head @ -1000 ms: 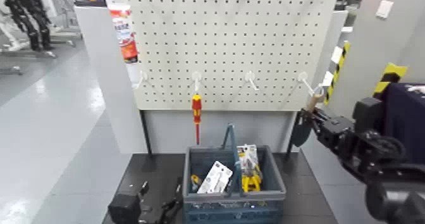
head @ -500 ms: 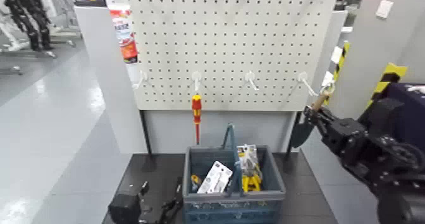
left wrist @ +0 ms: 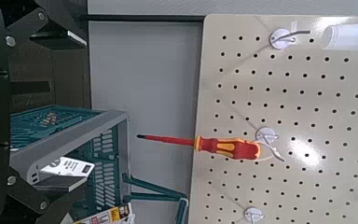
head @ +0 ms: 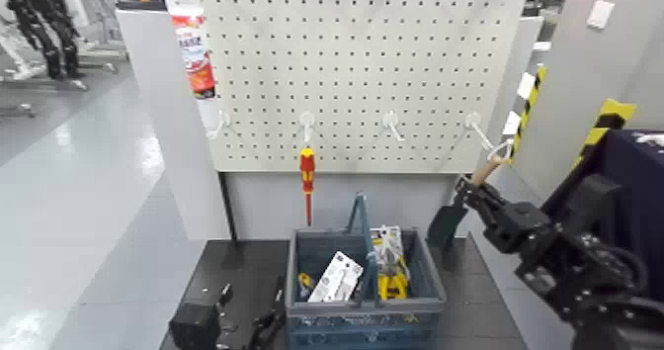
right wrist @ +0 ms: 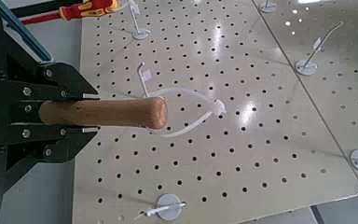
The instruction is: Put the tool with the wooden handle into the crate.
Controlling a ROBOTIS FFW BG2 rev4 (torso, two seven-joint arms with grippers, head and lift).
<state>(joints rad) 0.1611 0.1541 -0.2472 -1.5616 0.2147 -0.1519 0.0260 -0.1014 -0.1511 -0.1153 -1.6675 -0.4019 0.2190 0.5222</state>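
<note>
Wooden-handled trowel [head: 448,221]: grasped by right gripper [head: 468,188], beside crate [head: 435,305].
Advise lifting blade clear of rim, then lowering beside upright handle. Left gripper [head: 240,319] parked near crate, apart.

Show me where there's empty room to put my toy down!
There's bare dark tabletop between the crate and the table's right edge. It's crowded inside the crate, and left of it, where the open left gripper waits.

- I see an evenly bright scene in my head view, with pale glare on the floor [head: 89,206].
- My right wrist view shows shiny highlights on the pegboard [right wrist: 252,112].
- My head view looks slightly soft.
</note>
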